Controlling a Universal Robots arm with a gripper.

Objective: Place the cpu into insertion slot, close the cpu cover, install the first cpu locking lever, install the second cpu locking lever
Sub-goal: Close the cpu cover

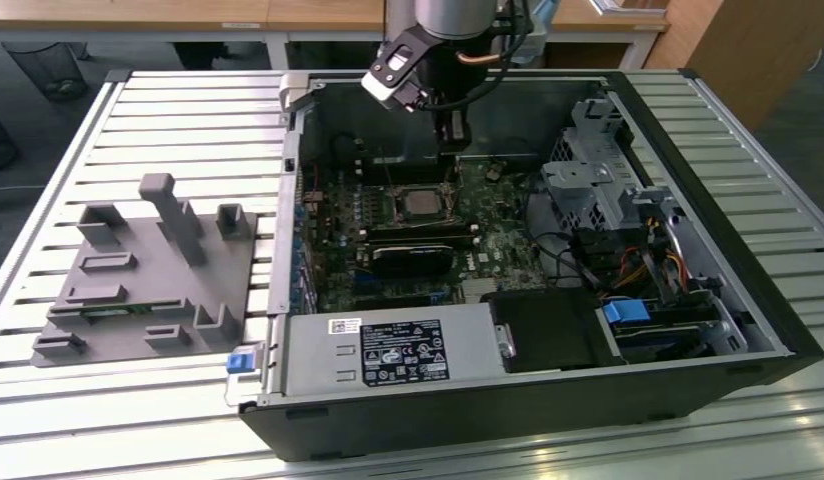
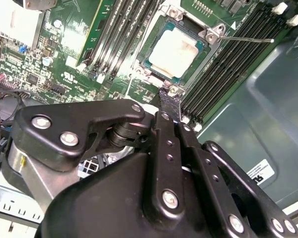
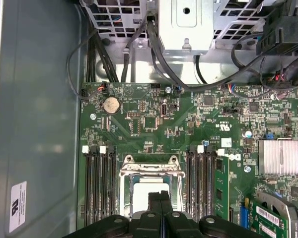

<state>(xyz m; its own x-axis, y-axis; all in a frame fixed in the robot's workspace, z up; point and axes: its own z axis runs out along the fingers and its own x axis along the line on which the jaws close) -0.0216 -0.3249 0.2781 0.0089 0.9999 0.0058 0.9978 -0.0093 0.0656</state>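
The cpu (image 1: 415,203) lies flat in the insertion slot (image 1: 415,190) on the green motherboard inside the open case, its pale metal face (image 2: 173,52) showing. The silver cpu cover (image 2: 201,59) lies down around the chip, its frame (image 3: 149,171) bordering the chip face (image 3: 145,194). A thin metal locking lever (image 2: 246,38) sticks out from one socket corner over the memory slots. My gripper (image 1: 451,145) hangs above the board just beyond the socket, fingers pressed together and shut on nothing. Its tip (image 2: 170,99) points at the socket's edge, and its tip (image 3: 160,197) is just beyond the chip.
Long black memory slots (image 2: 228,64) flank the socket. A black block (image 1: 412,258) sits just in front of it. The power supply (image 1: 385,350) and the drive cage (image 1: 599,180) crowd the case. A grey fixture (image 1: 145,270) stands on the slatted table at the exterior view's left.
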